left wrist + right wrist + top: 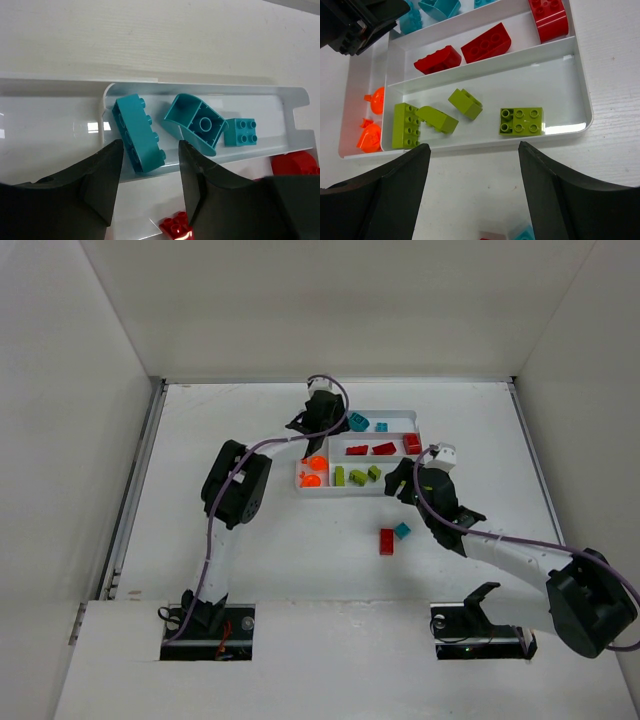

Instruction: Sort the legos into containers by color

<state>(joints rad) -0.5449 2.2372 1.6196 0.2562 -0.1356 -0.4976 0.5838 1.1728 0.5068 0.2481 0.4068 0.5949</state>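
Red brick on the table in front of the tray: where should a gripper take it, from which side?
Probably from above, closing on the long sides of the red brick, at its near half. It lies flat, long axis running near to far, and the teal brick sits close by its far right corner, so that end is crowded.

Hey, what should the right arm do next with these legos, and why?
Probably draw the right gripper back toward the red brick and teal piece lying loose on the table. Its jaws are open and empty, and those two look like the only legos outside the tray.
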